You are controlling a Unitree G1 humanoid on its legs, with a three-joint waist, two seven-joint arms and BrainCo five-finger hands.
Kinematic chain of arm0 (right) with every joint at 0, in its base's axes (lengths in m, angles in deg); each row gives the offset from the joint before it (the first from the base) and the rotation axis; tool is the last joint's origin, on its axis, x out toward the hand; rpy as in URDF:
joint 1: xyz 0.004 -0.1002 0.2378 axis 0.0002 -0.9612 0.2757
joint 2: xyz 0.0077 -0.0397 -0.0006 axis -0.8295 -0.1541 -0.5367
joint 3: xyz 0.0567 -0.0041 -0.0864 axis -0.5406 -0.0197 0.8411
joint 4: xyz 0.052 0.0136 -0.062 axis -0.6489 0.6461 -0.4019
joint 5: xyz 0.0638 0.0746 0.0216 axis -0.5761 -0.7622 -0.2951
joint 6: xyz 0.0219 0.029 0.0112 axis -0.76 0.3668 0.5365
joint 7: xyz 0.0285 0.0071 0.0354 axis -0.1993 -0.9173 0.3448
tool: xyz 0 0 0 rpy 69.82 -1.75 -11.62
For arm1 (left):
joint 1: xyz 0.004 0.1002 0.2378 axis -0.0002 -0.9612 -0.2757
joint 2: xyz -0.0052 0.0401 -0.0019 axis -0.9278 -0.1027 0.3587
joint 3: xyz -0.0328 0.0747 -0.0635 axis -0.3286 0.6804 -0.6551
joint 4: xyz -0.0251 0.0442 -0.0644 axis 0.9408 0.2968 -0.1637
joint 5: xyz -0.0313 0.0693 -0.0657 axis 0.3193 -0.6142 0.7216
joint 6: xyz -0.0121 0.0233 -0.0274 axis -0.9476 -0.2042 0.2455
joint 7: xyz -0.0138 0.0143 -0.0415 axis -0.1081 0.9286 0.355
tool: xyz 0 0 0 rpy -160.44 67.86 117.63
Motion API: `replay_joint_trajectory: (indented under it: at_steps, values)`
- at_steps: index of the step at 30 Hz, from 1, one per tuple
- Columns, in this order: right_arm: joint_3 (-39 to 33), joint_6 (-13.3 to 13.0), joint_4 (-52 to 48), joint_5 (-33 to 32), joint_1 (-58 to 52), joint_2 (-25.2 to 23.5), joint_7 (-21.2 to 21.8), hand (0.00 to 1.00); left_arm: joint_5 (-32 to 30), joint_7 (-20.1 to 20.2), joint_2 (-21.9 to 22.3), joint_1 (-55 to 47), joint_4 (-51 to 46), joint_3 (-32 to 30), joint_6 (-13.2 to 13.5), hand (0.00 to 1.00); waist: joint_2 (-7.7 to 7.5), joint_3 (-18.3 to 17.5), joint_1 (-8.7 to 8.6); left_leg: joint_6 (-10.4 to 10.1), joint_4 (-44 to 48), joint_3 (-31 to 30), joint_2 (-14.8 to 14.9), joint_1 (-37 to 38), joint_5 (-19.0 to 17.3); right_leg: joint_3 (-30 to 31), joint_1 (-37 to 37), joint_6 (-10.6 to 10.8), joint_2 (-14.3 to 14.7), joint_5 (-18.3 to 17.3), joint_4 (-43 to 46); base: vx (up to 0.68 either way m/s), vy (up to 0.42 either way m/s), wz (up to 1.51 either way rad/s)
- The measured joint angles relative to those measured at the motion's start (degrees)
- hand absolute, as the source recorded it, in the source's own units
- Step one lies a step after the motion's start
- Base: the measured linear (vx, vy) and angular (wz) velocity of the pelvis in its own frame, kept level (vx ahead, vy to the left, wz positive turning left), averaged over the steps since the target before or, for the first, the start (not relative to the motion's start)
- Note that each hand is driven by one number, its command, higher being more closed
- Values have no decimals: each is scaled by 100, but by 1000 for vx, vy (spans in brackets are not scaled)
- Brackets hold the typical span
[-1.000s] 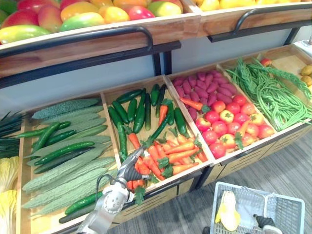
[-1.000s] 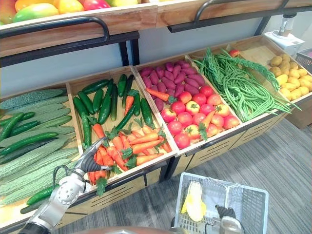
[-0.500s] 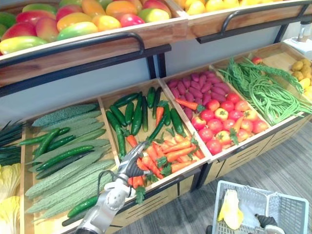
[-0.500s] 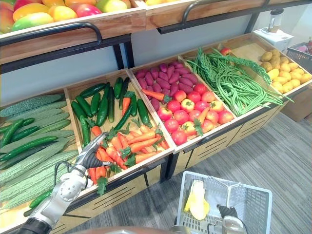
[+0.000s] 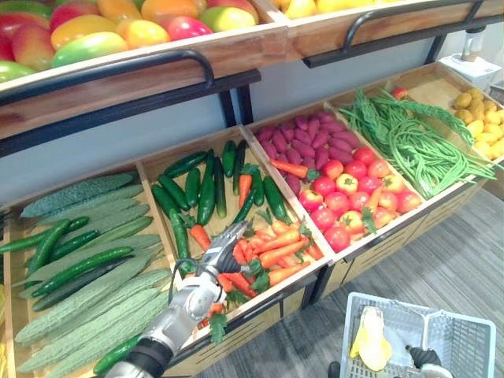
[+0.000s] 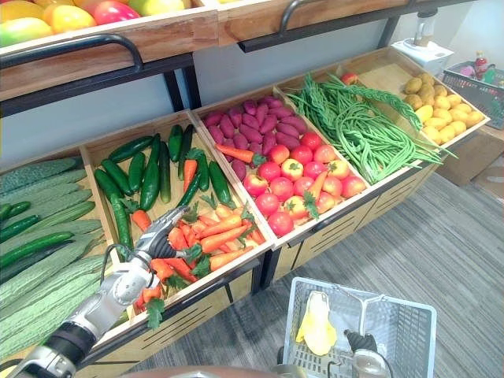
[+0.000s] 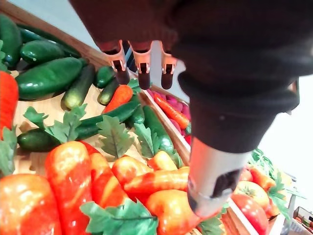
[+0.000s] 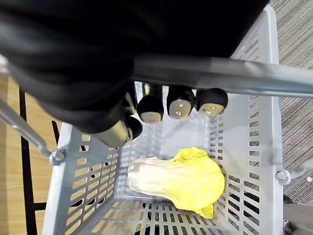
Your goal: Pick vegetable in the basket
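A pile of orange carrots (image 5: 277, 250) with green tops fills the front of the middle wooden crate (image 5: 154, 170). My left hand (image 5: 224, 253) hovers open just above the pile's left part, fingers straight and pointing toward the dark green cucumbers (image 5: 206, 183) behind. In the left wrist view the hand (image 7: 143, 68) is spread over the carrots (image 7: 73, 171) and holds nothing. My right hand (image 8: 181, 105) is shut on the grey basket's handle (image 8: 234, 76). The basket (image 5: 466, 340) hangs at lower right with one yellow-white leafy vegetable (image 8: 181, 178) inside.
Bitter gourds and long cucumbers (image 5: 79, 268) fill the left crate. Purple sweet potatoes and red tomatoes (image 5: 346, 197) lie in the right crate, then long green beans (image 5: 417, 150) and potatoes (image 5: 480, 114). An upper shelf of mangoes (image 5: 118, 31) overhangs the crates.
The camera has swung, shifting the whole scene left. My left hand has reached farther forward and right over the carrots. The right hand still holds the basket handle.
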Motion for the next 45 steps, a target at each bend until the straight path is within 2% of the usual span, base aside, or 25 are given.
replay_joint_trajectory:
  at_steps: [2, 10, 13, 24, 29, 36, 45]
  values:
    - [27, -24, -1, -12, 4, -18, 0, 100, -1, -42, 1, 57, 125, 1, -94, 0, -1, 0, -67, -20, 5, 55, 16, 40, -17, 50, 0, 0, 21, 0, 29, -44, -40, -11]
    - [30, -68, -6, -36, -22, -95, -28, 100, -192, -58, 47, 256, 707, 2, -105, 0, -21, 17, -128, -67, 217, 300, 112, -5, -127, 342, -193, -4, 113, -2, 173, -75, -54, -18]
    - [14, -107, -29, -41, -3, -152, -39, 100, -191, -61, 50, 567, 1056, 1, -117, 0, -8, 57, -253, -67, 249, 325, 128, -84, -124, 374, -299, -4, 132, -2, 209, -50, -60, -9]
    - [-70, -208, -24, -42, -12, -173, -42, 100, -190, -61, 81, 958, 1414, 0, -191, 0, 35, 197, -288, -110, 192, 509, 134, 53, -153, 561, -296, -4, 200, -2, 205, 5, -15, -9]
    - [-36, -272, -35, -40, 2, -172, -42, 100, -188, -59, 92, 963, 1634, -3, -228, 0, 69, 242, -391, -135, 201, 585, 133, 78, -170, 641, -312, -5, 206, -2, 218, -45, -35, -7]
    - [4, -268, -73, -50, 5, -172, -47, 100, -177, -42, 298, 1069, 1634, -11, -228, 0, 118, 345, -418, -140, 210, 616, 147, 46, -175, 681, -415, -17, 236, -10, 301, -52, -47, -4]
    - [65, -246, -181, -51, 7, -174, -52, 100, -172, 4, 305, 1230, 1634, -11, -228, 0, 134, 367, -460, -147, 196, 743, 154, 40, -179, 776, -498, -21, 272, -13, 325, -14, -40, -6]
